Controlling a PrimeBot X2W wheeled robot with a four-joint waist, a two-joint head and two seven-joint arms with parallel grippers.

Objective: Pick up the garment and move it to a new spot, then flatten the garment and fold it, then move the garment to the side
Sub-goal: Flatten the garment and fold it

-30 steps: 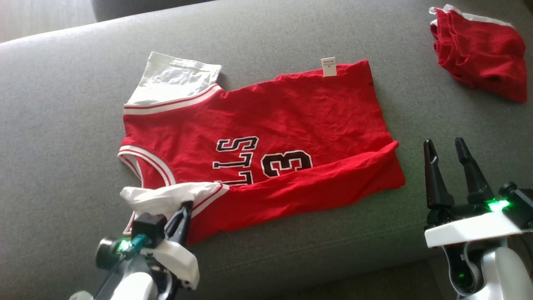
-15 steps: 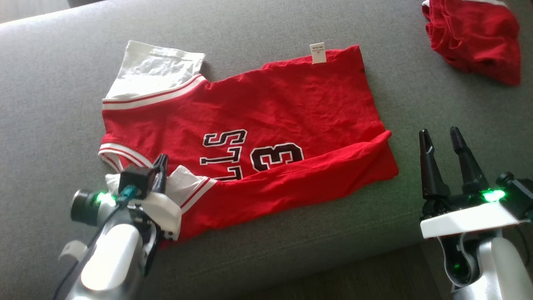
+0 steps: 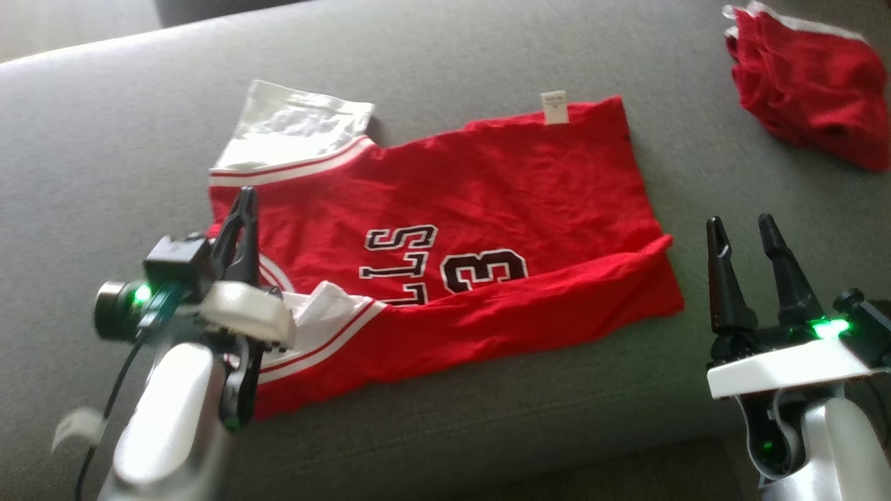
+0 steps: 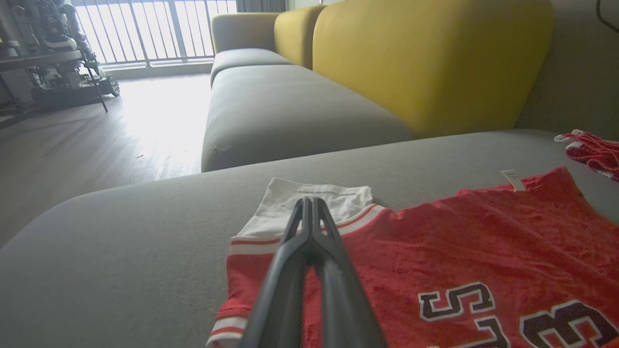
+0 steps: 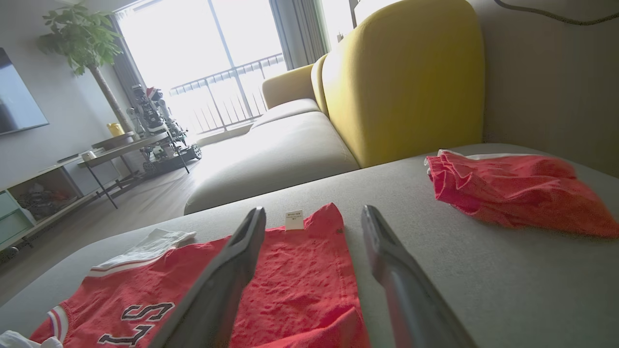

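Red sleeveless-style jersey w/ white sleeves and black lettering (image 3: 487,229) lies spread on the grey fabric sofa seat (image 3: 104,139), roughly mid-seat in head view. Neck end points to 9 o'clock, hem to 3 o'clock. The near long edge is folded back over the front, a red band running along 5 to 3 o'clock and covering the bottom of the letters. Far white sleeve (image 3: 292,132) lies flat at 11 o'clock. Near white sleeve (image 3: 327,306) is bunched up at 7 o'clock. Small white tag (image 3: 555,108) sticks out at the far edge, 1 o'clock.

L gripper (image 3: 243,202) is at the jersey's 9 o'clock end, over the striped collar area, fingers pressed together w/ nothing between them. L wrist view confirms: fingers (image 4: 309,227) meet at the tips, pointing toward the far sleeve. Contact w/ the cloth: can't tell.

R gripper (image 3: 739,226) sits at 4 o'clock of the jersey, just off the hem corner and clear of it, fingers apart and empty.

Crumpled red shorts w/ white trim (image 3: 814,118) lie at 2 o'clock, well apart from the jersey. Yellow padded backrest (image 4: 425,63) rises behind the seat.
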